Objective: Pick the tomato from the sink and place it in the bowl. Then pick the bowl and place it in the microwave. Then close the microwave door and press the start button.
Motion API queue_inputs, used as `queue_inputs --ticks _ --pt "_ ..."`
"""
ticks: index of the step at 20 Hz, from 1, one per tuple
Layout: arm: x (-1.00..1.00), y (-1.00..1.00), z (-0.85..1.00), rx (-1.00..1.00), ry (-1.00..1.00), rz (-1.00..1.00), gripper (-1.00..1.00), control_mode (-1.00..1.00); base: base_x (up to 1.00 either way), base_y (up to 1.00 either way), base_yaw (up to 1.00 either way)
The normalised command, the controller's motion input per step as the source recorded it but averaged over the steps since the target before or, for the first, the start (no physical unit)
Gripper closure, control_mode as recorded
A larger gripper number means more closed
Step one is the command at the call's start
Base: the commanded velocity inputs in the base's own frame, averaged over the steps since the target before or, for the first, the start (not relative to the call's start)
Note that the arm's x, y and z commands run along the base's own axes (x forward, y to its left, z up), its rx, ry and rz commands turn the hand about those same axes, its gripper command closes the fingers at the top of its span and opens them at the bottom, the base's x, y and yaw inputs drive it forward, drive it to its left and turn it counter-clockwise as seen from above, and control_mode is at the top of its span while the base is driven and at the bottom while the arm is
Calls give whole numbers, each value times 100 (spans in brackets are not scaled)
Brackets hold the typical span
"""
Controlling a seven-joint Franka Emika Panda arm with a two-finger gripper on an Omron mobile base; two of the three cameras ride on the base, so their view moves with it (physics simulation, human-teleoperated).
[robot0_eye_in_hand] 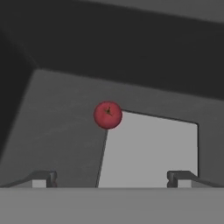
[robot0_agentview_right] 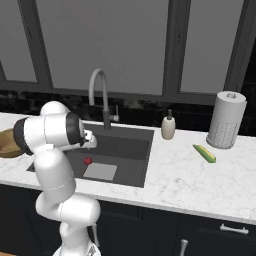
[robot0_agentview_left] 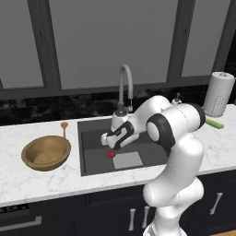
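Observation:
The tomato (robot0_agentview_left: 111,154) (robot0_agentview_right: 88,161) (robot0_eye_in_hand: 107,115), a small red ball, lies on the floor of the dark grey sink (robot0_agentview_left: 92,161) (robot0_agentview_right: 135,150), at a corner of the pale square (robot0_eye_in_hand: 148,148). My gripper (robot0_agentview_left: 108,144) (robot0_eye_in_hand: 111,178) hangs open over the sink, well above the tomato, fingertips (robot0_eye_in_hand: 46,177) wide apart and apart from it. The light brown wooden bowl (robot0_agentview_left: 46,153) (robot0_agentview_right: 6,142) stands empty on the counter left of the sink. The microwave and its door are out of view.
A tall curved faucet (robot0_agentview_left: 124,87) (robot0_agentview_right: 100,95) rises behind the sink. A wooden spoon (robot0_agentview_left: 64,126) lies behind the bowl. Right of the sink stand a soap dispenser (robot0_agentview_right: 168,127), a paper towel roll (robot0_agentview_right: 226,120) and a green vegetable (robot0_agentview_right: 204,153).

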Motion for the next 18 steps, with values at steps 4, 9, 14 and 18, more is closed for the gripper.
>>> queue_inputs --ticks 4,9,14,18 --pt "14 16 -20 0 1 -4 -100 -100 0 0 0" --pt "16 3 -26 0 3 -2 -100 -100 0 0 0" --pt "7 1 -31 0 5 0 -100 -100 0 0 0" --pt "11 2 -17 0 4 -1 -100 -100 0 0 0"
